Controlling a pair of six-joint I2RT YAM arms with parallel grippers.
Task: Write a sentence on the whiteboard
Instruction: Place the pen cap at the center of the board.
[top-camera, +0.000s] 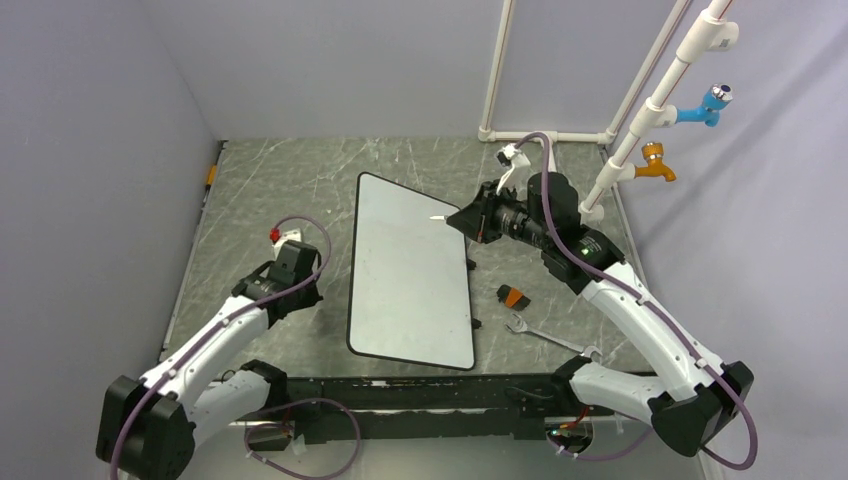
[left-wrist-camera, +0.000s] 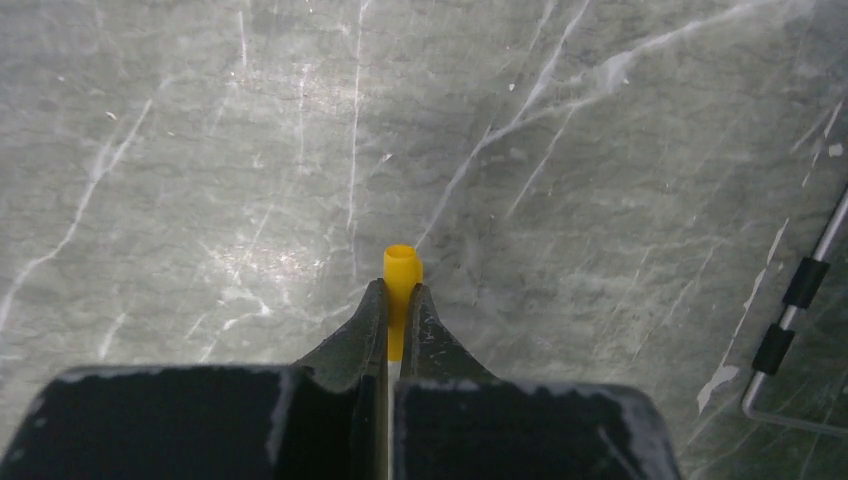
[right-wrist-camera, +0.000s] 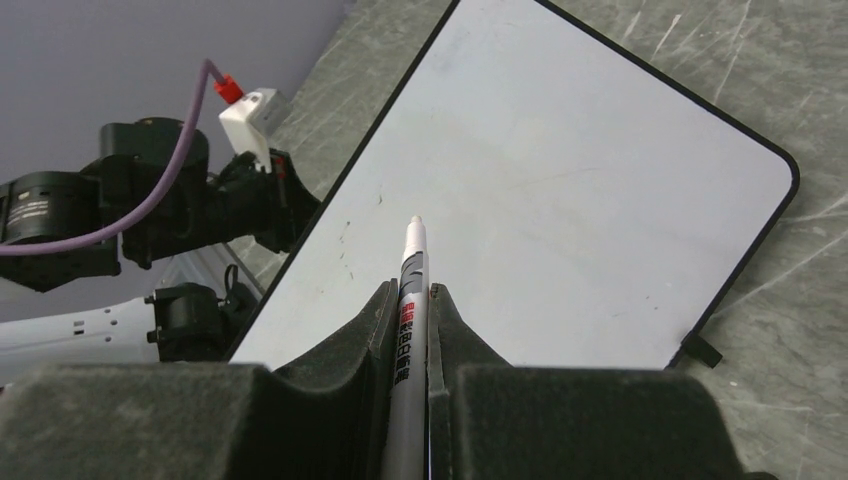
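Note:
The whiteboard (top-camera: 410, 270) lies flat on the table between the arms, and it also fills the right wrist view (right-wrist-camera: 560, 180). Its surface is blank; no orange sentence shows on it. My right gripper (top-camera: 465, 220) (right-wrist-camera: 408, 290) is shut on a grey-white marker (right-wrist-camera: 411, 265), whose tip (top-camera: 438, 217) points over the board's far right part. The tip does not touch the board. My left gripper (top-camera: 290, 270) (left-wrist-camera: 400, 288) is left of the board, shut on a small yellow cap (left-wrist-camera: 402, 265) above the bare table.
An orange-and-black object (top-camera: 513, 296) and a metal wrench (top-camera: 540, 333) lie right of the board. A white pipe frame (top-camera: 640, 120) with blue and orange taps stands at the back right. A thin metal rod with black clips (left-wrist-camera: 800, 290) lies near the left gripper.

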